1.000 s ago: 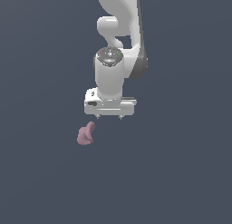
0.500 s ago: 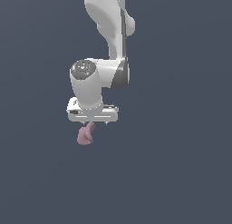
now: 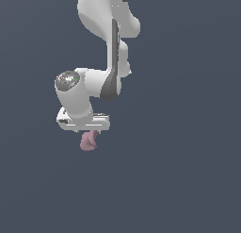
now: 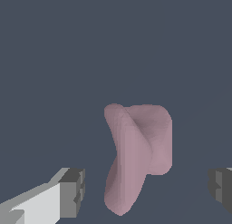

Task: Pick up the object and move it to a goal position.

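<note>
Wrist view: tool [image 4: 147, 189] seemingly straddles object [image 4: 136, 150], untouched.

object [image 3: 88, 142] directly below gripper [image 3: 91, 131], at its 6 o'clock; in wrist view object [image 4: 136, 155] sits between spread fingers [image 4: 72, 192], touching neither.

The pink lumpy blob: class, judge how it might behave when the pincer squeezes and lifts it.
The pink blob has uneven, curved faces, so it may twist between the open pincer's pads. Its matte surface probably resists slipping. Being small beside the pincer, it is likely light.
</note>
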Robot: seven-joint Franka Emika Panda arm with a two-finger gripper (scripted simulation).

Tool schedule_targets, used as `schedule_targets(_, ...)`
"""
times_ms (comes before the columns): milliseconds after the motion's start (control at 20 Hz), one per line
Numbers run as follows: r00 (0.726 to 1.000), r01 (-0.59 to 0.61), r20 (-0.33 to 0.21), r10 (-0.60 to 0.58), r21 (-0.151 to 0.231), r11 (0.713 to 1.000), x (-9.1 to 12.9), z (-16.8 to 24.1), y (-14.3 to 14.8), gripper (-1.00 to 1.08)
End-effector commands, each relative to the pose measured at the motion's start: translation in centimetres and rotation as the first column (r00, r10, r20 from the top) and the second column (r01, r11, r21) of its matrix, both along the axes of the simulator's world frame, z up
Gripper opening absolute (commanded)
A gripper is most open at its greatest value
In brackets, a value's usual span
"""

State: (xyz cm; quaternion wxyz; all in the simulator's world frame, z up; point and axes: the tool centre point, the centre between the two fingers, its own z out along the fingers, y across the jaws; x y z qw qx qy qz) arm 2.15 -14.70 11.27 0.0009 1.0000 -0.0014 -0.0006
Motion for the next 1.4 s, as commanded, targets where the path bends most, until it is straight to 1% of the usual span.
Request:
schedule_targets(0,1.0,-0.002,0.001,0.002,0.002,1.0,0.1,-0.1,-0.2,1.0)
schedule_targets(250,1.0,0.0,0.0,0.0,0.001,1.0,0.0,-0.8,-0.2,1.0)
schedule_targets(650,1.0,-0.001,0.001,0.001,0.001,1.0,-0.1,-4.6,-0.2,1.0)
schedule_targets(900,1.0,-0.001,0.001,0.001,0.002,1.0,0.0,-5.1,-0.3,1.0)
schedule_targets(950,1.0,-0.001,0.001,0.001,0.002,1.0,0.0,-5.1,-0.3,-1.0)
schedule_targets(1350,1.0,-0.001,0.001,0.001,0.002,1.0,0.0,-5.1,-0.3,-1.0)
